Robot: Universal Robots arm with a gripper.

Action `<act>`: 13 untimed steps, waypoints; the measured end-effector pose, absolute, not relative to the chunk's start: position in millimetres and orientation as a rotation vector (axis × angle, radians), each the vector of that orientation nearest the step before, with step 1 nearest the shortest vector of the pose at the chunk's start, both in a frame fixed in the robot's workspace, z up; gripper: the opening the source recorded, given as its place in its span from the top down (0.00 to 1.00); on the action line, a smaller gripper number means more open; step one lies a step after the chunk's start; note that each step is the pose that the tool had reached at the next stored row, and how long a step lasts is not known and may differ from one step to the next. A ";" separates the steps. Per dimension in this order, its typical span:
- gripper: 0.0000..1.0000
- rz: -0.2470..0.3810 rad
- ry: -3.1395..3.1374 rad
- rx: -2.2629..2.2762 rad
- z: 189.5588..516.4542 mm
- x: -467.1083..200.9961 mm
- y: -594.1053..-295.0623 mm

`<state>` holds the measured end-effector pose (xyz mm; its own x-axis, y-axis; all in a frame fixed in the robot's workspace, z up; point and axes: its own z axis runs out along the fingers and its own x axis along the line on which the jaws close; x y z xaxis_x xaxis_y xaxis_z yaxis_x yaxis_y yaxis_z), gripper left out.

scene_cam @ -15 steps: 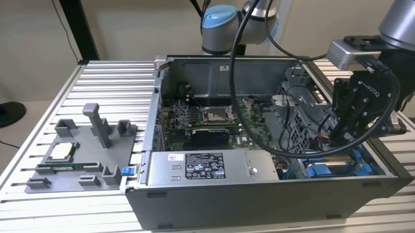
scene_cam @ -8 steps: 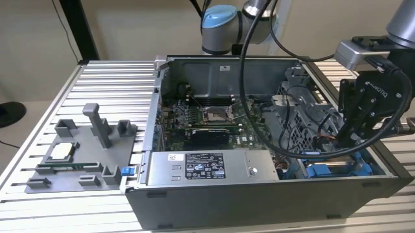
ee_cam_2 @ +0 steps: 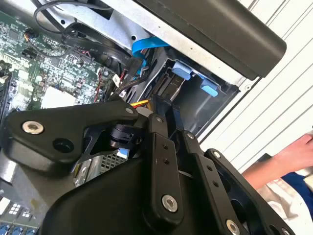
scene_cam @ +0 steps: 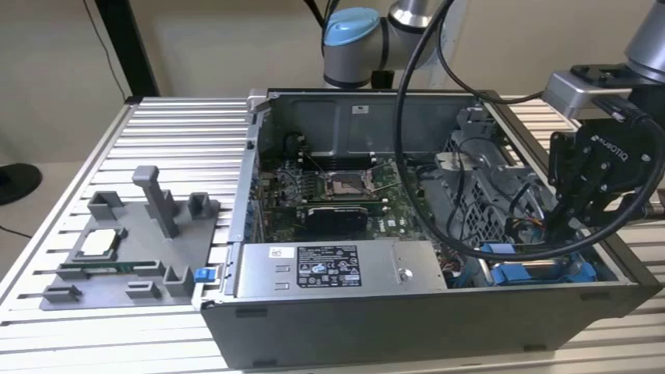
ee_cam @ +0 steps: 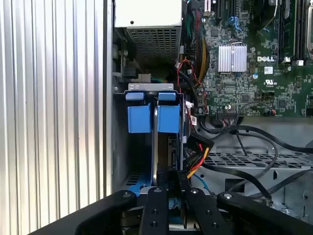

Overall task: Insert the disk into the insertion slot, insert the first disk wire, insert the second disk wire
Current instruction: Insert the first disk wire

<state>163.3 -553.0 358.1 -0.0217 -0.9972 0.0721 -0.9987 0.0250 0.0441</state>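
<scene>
The disk stands on edge in the insertion slot (ee_cam: pixel 120 147) at the case's front corner. Its blue carrier (ee_cam: pixel 140 117) shows two tabs, with the silver edge (ee_cam: pixel 154 142) between them. The same carrier (scene_cam: pixel 532 274) shows in the exterior view, and its tabs (ee_cam_2: pixel 182 69) show in the second wrist view. My black gripper (scene_cam: pixel 575 231) reaches down into that corner. Its fingers (ee_cam: pixel 157 188) sit close together right behind the carrier. A red, yellow and black disk wire (ee_cam: pixel 198 152) runs down to the fingertips (ee_cam_2: pixel 155 117), and the gripper (ee_cam: pixel 171 172) looks shut on its plug.
The grey labelled power-supply box (scene_cam: pixel 332 269) lies along the case's front wall, and the motherboard (scene_cam: pixel 332 191) sits behind it. Black cables (ee_cam: pixel 244 142) cross the drive cage. A grey fixture tray (scene_cam: pixel 124 249) stands on the slatted table at the exterior view's left. A person's hand (ee_cam_2: pixel 288 156) is beside the case.
</scene>
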 end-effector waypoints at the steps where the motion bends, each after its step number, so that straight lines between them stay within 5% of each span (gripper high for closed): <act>1: 1.00 0.029 -2.188 2.137 357.9 163.8 -553.0; 13: 1.00 -0.003 -2.173 2.125 357.4 164.4 -553.0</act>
